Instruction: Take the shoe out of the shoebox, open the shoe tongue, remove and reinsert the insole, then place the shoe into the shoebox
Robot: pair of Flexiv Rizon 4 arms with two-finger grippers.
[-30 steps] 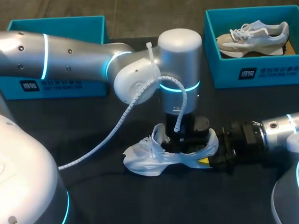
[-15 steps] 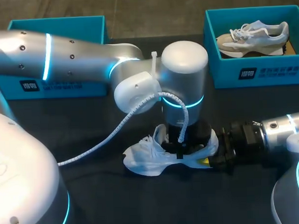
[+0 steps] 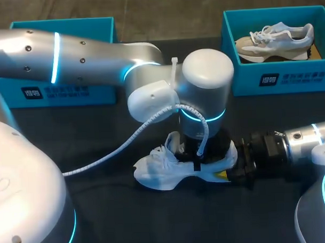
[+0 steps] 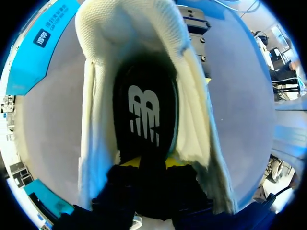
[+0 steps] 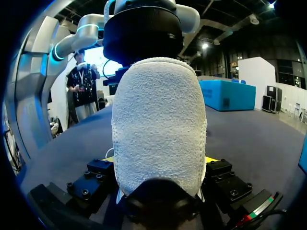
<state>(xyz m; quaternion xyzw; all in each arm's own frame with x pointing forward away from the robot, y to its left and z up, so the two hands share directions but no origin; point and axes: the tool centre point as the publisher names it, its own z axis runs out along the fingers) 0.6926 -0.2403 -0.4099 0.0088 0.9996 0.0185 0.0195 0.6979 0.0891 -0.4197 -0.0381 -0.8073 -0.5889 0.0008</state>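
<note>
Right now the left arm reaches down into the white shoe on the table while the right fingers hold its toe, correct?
No: the fingers of the right gripper hold the white shoe by its heel, not its toe, as the head view shows. The left arm does reach down into it.

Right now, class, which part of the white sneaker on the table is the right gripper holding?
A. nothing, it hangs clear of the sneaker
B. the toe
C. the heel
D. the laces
C: the right gripper has the padded heel of the white sneaker clamped between its two fingers, while the laces lie at the sneaker's far end, away from it.
</note>
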